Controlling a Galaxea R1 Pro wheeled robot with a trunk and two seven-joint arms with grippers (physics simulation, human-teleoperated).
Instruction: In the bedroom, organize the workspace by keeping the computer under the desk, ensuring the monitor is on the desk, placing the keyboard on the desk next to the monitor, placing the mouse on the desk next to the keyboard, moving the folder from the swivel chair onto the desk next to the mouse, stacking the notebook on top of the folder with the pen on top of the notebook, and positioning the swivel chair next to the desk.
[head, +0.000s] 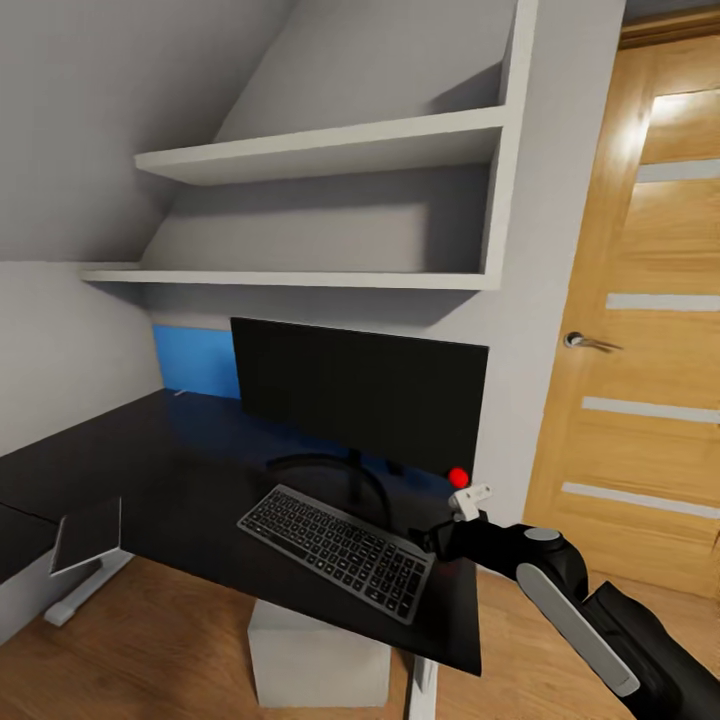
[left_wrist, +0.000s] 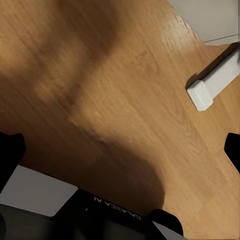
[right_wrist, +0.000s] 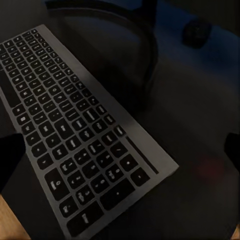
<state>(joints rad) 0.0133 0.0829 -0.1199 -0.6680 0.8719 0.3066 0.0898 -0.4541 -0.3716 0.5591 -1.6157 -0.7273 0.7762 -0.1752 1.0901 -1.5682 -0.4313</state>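
Looking from the head view: the monitor (head: 362, 398) stands upright on the black table (head: 150, 470), its curved stand behind the keyboard (head: 338, 548), which lies angled on the table near the front edge. A red dot shows at the monitor's lower corner. The right arm (head: 560, 585) reaches in just beside the keyboard's near end; the right gripper (head: 470, 500) sits over the table edge, and I cannot tell its jaw state from here. A grey box (head: 315, 655) stands on the wooden floor (head: 160, 650) under the table. White shelves (head: 320, 150) hang above; a wooden door (head: 650, 330) is at right.

Left wrist view: the left gripper's dark fingertips (left_wrist: 10, 155) sit at opposite frame edges, spread apart, over bare floor; a white table leg foot (left_wrist: 212, 82) lies nearby.

Right wrist view: fingertips (right_wrist: 10, 157) spread apart, holding nothing, above the keyboard's end. The mouse (right_wrist: 197, 32) rests on the table beyond the stand's curve.
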